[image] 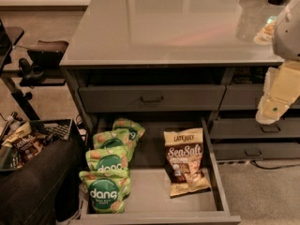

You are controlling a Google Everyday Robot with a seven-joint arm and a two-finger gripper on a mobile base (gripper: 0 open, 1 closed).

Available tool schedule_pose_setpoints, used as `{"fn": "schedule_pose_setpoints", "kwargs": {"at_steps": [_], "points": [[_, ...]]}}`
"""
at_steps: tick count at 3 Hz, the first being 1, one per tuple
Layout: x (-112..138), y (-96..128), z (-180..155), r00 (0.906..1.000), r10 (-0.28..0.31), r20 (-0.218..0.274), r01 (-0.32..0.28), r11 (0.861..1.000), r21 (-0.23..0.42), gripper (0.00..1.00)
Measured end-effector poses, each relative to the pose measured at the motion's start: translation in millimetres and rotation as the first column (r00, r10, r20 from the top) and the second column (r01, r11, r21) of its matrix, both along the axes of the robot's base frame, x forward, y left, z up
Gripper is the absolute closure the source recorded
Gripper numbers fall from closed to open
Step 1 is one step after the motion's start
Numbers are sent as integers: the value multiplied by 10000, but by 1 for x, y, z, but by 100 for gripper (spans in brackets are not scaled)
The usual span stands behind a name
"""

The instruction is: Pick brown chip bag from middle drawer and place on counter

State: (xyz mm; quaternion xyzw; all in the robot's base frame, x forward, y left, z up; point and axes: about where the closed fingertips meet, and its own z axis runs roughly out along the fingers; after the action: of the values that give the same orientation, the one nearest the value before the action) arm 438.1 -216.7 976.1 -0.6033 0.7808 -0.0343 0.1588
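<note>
Lying in middle drawer (152, 193): brown chip bag (185, 163), flat on the grey floor, label up, in the right half, near the right wall.
Middle drawer: pulled fully out beneath the counter, thin side walls in view.
Green "dang" bags (108, 172): four, overlapping in a row along the left side of the same drawer, apart from the brown chip bag.
Counter (164, 27): glossy grey top, reflective, directly above the drawers.
Upper drawer (152, 98): shut, bar handle at centre.
Tool (272, 109): cream-coloured, at the right edge of view, above counter level, in front of the narrower right-hand drawers (255, 139), well apart from the brown chip bag.
Tool state: cannot tell whether open or closed.
</note>
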Motion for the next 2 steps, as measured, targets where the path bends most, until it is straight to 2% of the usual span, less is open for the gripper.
{"fn": "schedule_pose_setpoints", "kwargs": {"at_steps": [1,2], "points": [[0,0,0,10000,-1,0,1,10000,1,0],[4,-9,-20,9995,-246,-182,251,9993,282,0]]}}
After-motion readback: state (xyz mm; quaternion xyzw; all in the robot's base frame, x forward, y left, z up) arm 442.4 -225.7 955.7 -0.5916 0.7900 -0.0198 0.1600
